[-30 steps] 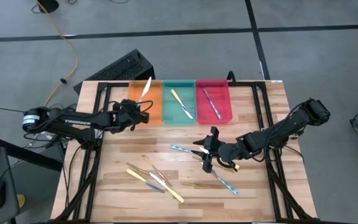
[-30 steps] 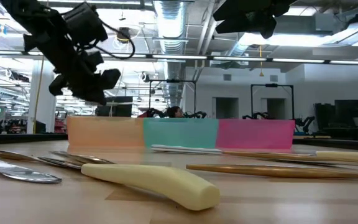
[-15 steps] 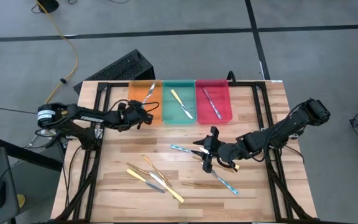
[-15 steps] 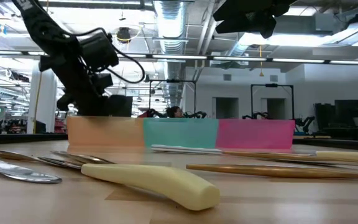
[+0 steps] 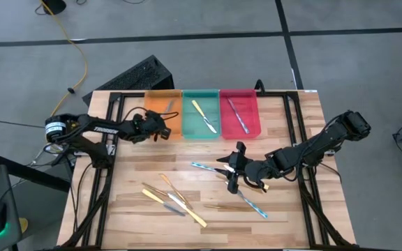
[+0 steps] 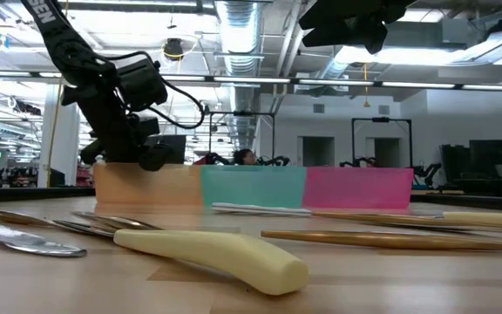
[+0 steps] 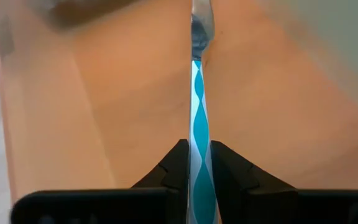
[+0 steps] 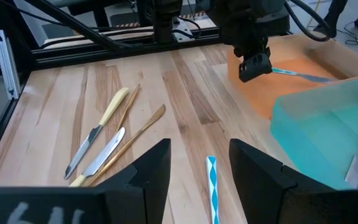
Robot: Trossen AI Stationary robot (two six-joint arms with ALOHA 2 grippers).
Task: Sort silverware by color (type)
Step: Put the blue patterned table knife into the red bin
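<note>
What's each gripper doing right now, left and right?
Left gripper: shut on the blue-patterned utensil, over the orange tray.
Right gripper: open, empty.

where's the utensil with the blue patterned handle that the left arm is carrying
The blue-handled utensil is pinched in the left hand, angled down into the orange tray at the table's far left.

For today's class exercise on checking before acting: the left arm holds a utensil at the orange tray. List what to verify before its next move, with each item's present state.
1. Left gripper shut on the blue-patterned utensil: ok.
2. Utensil over the orange tray, inside its walls: ok.
3. Colour match: a similar blue-patterned piece lies in the red tray, not the orange one: not ok.
4. Utensil tip touching the tray floor: cannot tell.
5. Right gripper open, mid-table, apart from the trays: ok.
</note>
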